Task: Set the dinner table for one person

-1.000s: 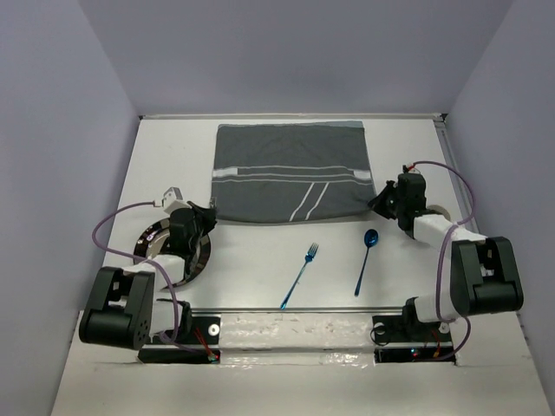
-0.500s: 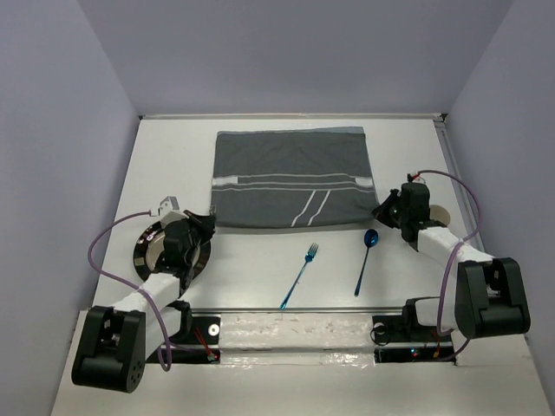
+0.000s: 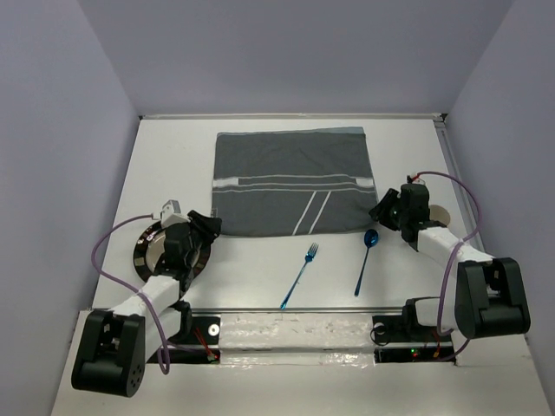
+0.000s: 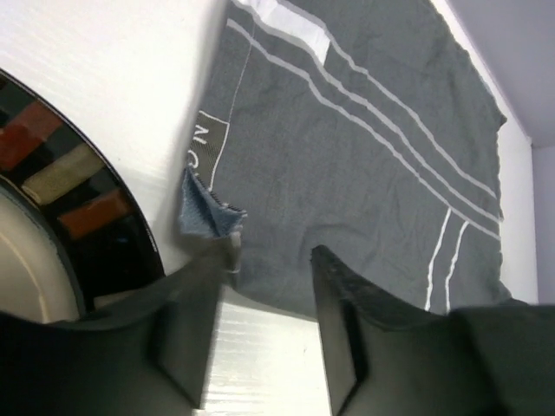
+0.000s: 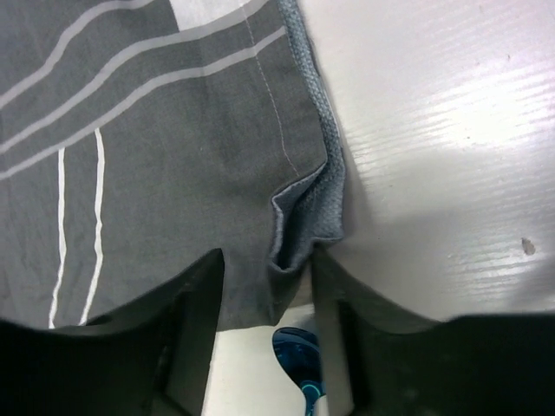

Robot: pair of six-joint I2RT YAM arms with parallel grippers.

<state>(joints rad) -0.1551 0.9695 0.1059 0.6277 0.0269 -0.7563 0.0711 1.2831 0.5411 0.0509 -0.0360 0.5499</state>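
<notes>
On the white dinner table (image 3: pixel 251 260) lies a dark grey striped placemat (image 3: pixel 293 182). My left gripper (image 3: pixel 209 225) is at its near left corner. In the left wrist view that gripper (image 4: pixel 269 256) stands open, with the upturned corner (image 4: pixel 208 217) against the left fingertip. My right gripper (image 3: pixel 381 211) is at the near right corner. In the right wrist view it (image 5: pixel 264 260) is open too, and the crumpled corner (image 5: pixel 305 224) lies loose between its fingers. A blue fork (image 3: pixel 299 276) and a blue spoon (image 3: pixel 364 260) lie nearer the arms.
A dark plate (image 3: pixel 149 247) with coloured rim marks sits under my left arm, its edge (image 4: pixel 87 217) close beside the left finger. A pale round object (image 3: pixel 441 213) shows behind my right arm. The spoon's bowl (image 5: pixel 295 351) lies just under the right jaws. Walls enclose the table.
Both arms drew the placemat's near edge a little closer. Both grippers, shut on its corners before, have opened and let the corners go.
</notes>
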